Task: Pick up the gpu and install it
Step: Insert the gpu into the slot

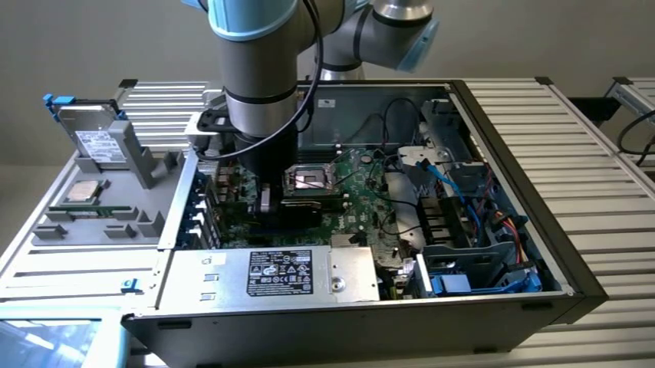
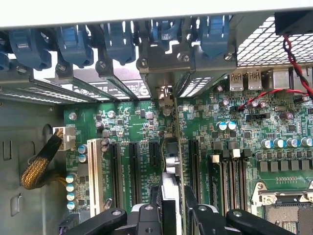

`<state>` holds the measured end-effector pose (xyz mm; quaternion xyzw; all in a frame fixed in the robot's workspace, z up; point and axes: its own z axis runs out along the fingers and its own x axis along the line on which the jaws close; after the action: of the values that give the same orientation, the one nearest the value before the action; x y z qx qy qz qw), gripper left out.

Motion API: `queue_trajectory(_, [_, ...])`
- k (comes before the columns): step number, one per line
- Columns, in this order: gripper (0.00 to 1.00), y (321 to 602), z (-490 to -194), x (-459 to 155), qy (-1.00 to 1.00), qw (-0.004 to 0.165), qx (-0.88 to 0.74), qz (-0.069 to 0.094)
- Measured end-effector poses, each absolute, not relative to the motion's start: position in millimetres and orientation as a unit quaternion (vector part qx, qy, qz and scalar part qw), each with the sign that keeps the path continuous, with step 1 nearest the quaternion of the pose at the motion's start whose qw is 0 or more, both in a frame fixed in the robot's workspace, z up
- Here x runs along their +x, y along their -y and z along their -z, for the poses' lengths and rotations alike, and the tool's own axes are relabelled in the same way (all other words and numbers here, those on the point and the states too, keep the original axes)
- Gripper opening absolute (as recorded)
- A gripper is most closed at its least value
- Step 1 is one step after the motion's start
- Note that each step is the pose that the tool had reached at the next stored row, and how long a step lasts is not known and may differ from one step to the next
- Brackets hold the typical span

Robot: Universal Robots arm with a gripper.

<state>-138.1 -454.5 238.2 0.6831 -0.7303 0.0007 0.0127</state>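
Between the jaws, closed on it, the gpu (image 2: pixel 170 166) is standing edge-on among the motherboard (image 2: pixel 127 122) slots, probably needing square, upright alignment

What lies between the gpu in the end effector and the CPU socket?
In the wrist view, one black expansion slot and then the memory slots lie between the gpu, held by the end effector, and the CPU socket.

We see an open case (image 1: pixel 575 285) mid-frame, PSU (image 1: pixel 276 273) along its lower edge. In the exterior view's upper left, a drive (image 1: pixel 101 142) stands on a tray (image 1: pixel 94 224).
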Motion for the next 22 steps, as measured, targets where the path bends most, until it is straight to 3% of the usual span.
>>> queue_trajectory(22, [0.29,456.9,-237.9,-138.4,0.73,0.014,0.683,-0.001])
